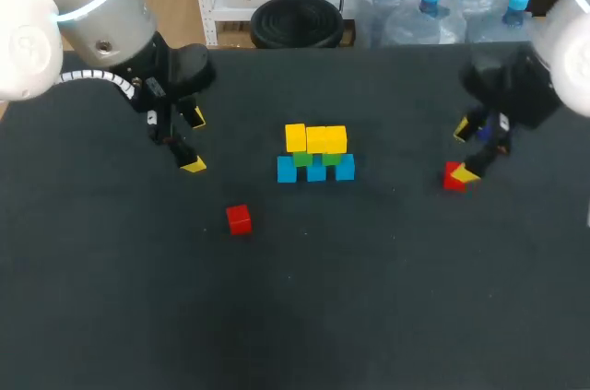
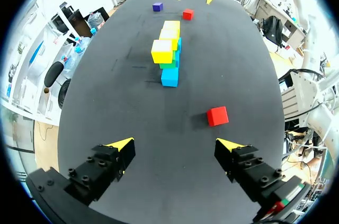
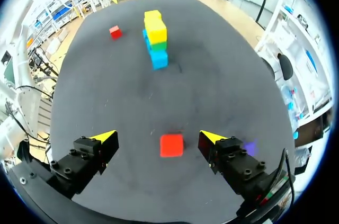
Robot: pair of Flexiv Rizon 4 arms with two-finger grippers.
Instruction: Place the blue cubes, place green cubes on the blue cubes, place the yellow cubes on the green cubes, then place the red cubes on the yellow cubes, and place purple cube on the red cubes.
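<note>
1. Centrally on the matte black table, we see a stepped stack: three smooth, square-edged blue cubes in a row, green cubes resting on them, and glossy yellow cubes on top.
2. Our left gripper hangs beside the stack, its fingers spread wide with nothing between them. One small red cube lies ahead of it, apart from the stack.
3. Our right gripper also stands wide, hovering above a second red cube without touching it.
4. A small purple cube lies just beside one of the right gripper's fingers.
</note>
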